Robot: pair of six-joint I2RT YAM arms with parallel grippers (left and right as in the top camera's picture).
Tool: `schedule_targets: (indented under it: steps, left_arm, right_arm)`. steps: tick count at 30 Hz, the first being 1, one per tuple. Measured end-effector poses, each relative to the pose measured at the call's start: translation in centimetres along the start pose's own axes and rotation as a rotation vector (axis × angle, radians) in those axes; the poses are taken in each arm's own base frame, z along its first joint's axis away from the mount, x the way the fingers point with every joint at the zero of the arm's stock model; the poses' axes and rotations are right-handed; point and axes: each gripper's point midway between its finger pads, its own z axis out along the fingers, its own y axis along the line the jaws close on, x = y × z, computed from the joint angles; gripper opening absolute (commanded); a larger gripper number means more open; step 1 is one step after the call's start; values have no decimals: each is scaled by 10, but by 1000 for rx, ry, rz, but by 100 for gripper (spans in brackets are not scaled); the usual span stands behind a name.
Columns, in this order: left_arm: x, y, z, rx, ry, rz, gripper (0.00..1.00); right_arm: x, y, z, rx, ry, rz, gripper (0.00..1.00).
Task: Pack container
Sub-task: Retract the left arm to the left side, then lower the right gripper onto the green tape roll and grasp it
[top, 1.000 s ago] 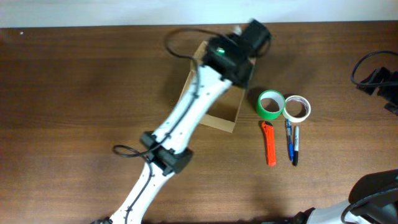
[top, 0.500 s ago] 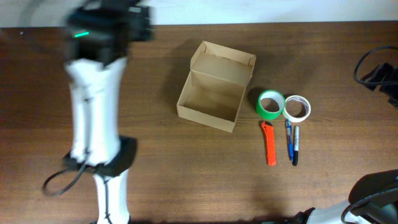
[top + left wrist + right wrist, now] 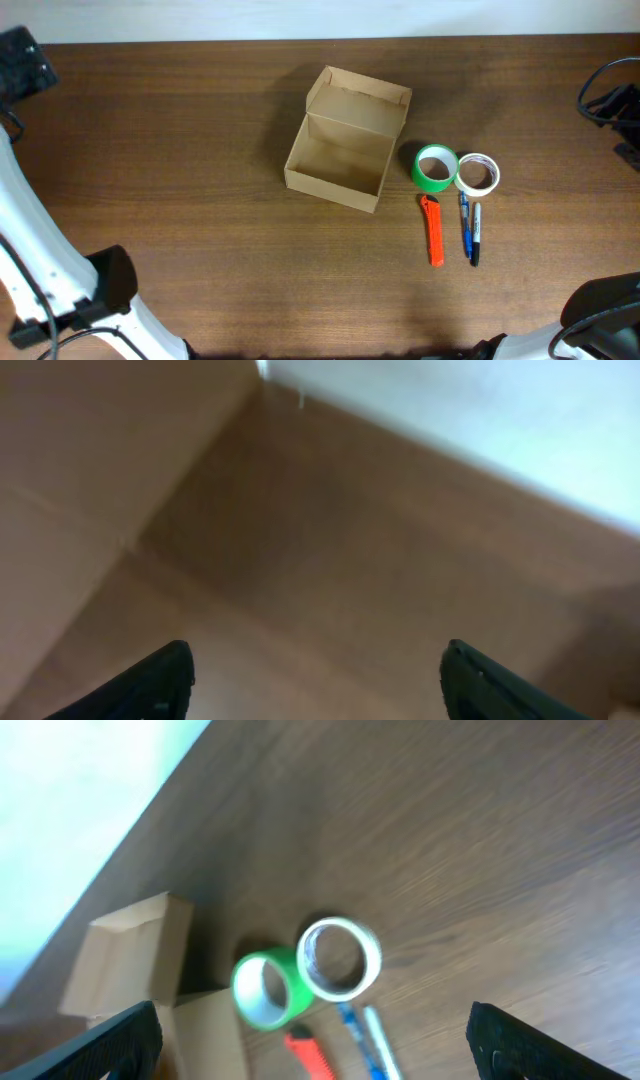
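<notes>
The dark wooden tabletop (image 3: pixel 180 200) ran back to a pale wall. Mid-table sat the container (image 3: pixel 345 140), its flap lid thrown back and its inside bare. A second before, the left arm (image 3: pixel 35 245) had hung over it. Now it had swung far to the container's left, with the left pincer (image 3: pixel 315 685) spread wide and empty. Just right of the container lay a green tape roll (image 3: pixel 434 167), a white tape roll (image 3: pixel 477 174), an orange cutter (image 3: pixel 432 230) and two pens (image 3: pixel 464 225). The right pincer (image 3: pixel 320 1045) gaped too, holding nothing. The opening looked done, but filling had not begun.

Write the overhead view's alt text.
An open, empty cardboard box sits on a wooden table. Right of it lie a green tape roll, a white tape roll, an orange cutter, a blue pen and a black marker. A robot arm lines the left edge.
</notes>
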Motion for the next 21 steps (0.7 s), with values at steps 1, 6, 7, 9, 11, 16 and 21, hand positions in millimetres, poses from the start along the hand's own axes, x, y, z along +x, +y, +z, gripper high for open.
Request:
schedule_targets:
  steps: [1, 6, 7, 9, 11, 16, 21]
  left_arm:
    - [9, 3, 14, -5, 59, 8, 86]
    - [52, 10, 79, -14, 285, 34, 100]
    - [58, 10, 89, -13, 312, 39, 100]
    - [72, 8, 110, -10, 360, 47, 100]
    - [88, 6, 126, -9, 415, 57, 100]
    - [131, 6, 148, -16, 558, 73, 100]
    - [161, 7, 157, -21, 653, 86, 100]
  right_arm:
    - [3, 3, 1, -10, 14, 5, 99]
    - [38, 43, 13, -46, 138, -114, 99]
    - [48, 54, 17, -35, 169, -156, 99]
    - [69, 74, 21, 3, 223, -244, 99]
    - [91, 100, 25, 43, 262, -369, 99]
    - [132, 152, 36, 96, 277, -611, 99]
    - [143, 170, 42, 143, 236, -725, 99]
